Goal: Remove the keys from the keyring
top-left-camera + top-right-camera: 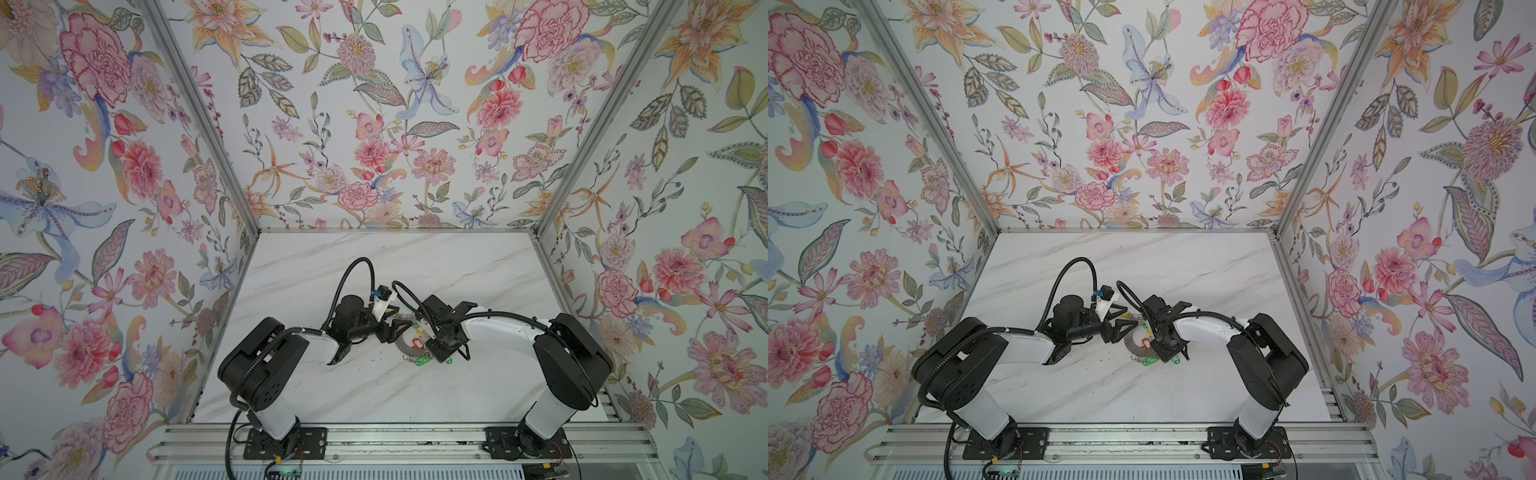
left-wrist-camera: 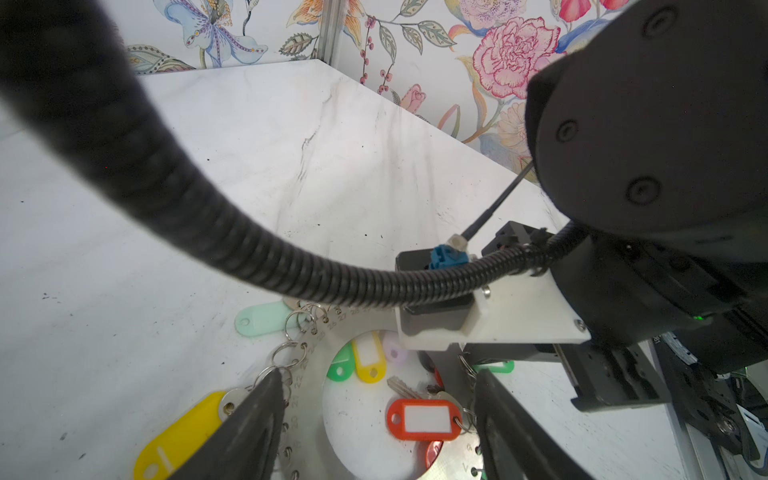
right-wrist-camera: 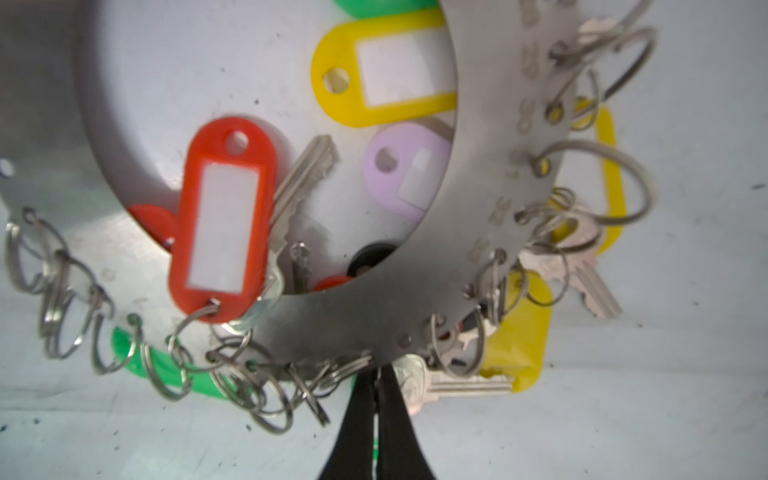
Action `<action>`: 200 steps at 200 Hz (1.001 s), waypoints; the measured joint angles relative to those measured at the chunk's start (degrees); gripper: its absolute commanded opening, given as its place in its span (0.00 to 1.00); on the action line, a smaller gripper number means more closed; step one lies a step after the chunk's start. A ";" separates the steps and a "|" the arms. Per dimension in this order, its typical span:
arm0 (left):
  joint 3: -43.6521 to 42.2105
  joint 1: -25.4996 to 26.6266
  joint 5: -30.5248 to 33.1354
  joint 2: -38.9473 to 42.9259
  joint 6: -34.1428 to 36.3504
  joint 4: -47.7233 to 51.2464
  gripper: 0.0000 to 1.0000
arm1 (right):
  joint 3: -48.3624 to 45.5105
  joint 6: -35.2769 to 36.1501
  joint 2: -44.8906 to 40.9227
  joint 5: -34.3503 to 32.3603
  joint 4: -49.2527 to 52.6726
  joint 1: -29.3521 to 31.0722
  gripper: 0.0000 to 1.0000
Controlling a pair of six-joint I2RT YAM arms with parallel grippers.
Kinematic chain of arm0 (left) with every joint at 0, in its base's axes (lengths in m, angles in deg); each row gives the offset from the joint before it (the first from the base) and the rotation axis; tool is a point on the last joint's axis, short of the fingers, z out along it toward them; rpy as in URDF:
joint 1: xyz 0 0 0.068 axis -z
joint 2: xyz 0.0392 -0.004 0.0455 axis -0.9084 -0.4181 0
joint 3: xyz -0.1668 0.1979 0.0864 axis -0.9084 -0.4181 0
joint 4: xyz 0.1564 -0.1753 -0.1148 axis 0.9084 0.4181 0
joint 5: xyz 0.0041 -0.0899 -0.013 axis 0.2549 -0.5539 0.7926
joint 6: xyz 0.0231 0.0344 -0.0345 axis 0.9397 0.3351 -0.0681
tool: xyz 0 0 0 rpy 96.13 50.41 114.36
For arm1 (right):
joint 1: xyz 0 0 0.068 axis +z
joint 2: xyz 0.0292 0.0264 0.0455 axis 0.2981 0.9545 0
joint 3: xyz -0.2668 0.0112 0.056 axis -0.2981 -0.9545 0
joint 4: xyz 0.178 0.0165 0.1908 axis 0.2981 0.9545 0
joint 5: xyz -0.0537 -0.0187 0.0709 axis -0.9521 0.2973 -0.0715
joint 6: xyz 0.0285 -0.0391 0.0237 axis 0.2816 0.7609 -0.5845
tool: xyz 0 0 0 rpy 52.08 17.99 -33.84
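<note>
The keyring point(image 1: 404, 348) point(image 1: 1133, 343) lies on the marble surface point(image 1: 374, 266), midway between the two arms and nearer the near edge than the far wall. Keys point(image 3: 582, 257) on small rings point(image 3: 62, 299) hang all round its rim, and a red tag point(image 3: 224, 220) with a key beside it lies inside its wide hole. The left claw point(image 2: 378, 374) is spread, its fingers point(image 2: 266, 399) held above the table and pointing toward the disc from the left. The right claw point(image 3: 376, 374) is pressed together right at the disc's rim among the rings. The blur makes it hard to say whether a ring is caught between the tips.
</note>
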 measured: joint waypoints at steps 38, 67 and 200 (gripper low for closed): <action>0.00 0.02 0.02 0.04 0.04 0.04 0.72 | 1.64 0.44 -3.43 -2.69 4.28 0.37 0.03; -0.02 0.09 0.04 0.83 0.24 0.22 0.70 | 3.98 1.64 -7.80 -4.46 6.25 0.35 0.03; 6.05 7.17 1.27 -4.57 6.14 0.11 0.73 | 7.91 4.33 -10.49 -2.16 7.63 -2.21 0.04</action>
